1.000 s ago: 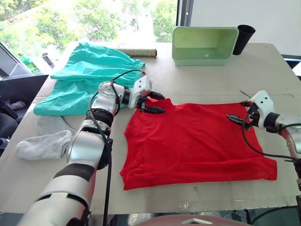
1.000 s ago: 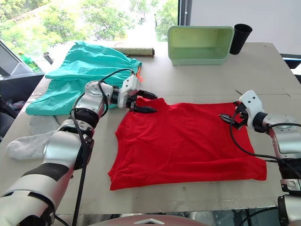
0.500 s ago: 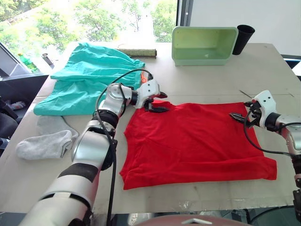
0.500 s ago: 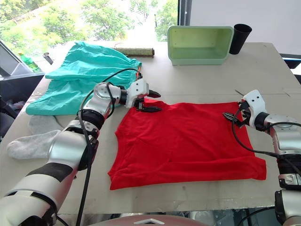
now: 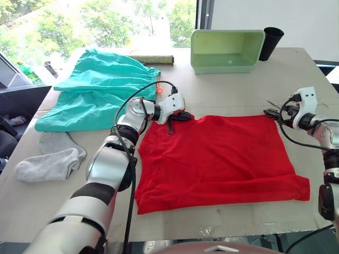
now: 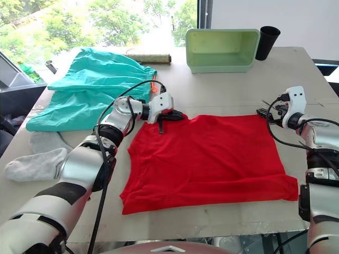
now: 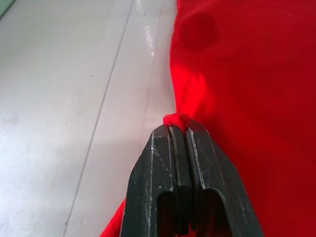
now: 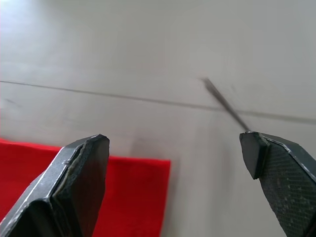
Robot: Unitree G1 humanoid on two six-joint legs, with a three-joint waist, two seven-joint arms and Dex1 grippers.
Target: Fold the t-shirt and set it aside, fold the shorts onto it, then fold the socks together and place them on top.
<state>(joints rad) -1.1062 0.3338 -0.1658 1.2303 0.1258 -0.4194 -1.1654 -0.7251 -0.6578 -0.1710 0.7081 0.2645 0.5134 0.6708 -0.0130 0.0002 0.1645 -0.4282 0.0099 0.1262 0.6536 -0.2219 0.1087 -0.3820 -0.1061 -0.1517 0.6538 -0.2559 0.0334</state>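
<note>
The red t-shirt (image 5: 222, 153) lies flat in the middle of the table. At its far left corner my left gripper (image 5: 177, 117) is shut on the t-shirt; the left wrist view shows a small fold of red fabric (image 7: 177, 118) pinched between the closed fingertips. Just off the far right corner of the t-shirt (image 8: 143, 173) my right gripper (image 5: 271, 112) stands wide open, holding nothing. The teal shorts (image 5: 100, 84) lie spread at the far left. Two grey socks (image 5: 50, 159) rest near the table's left edge.
A pale green bin (image 5: 228, 50) and a black cup (image 5: 273, 42) stand at the far edge, with a brown roll (image 5: 152, 59) to their left. Bare table runs between the t-shirt and the bin.
My left gripper has slid right along the t-shirt's far edge and shut on its corner. The right gripper has moved away from me to the far right corner, still open.
</note>
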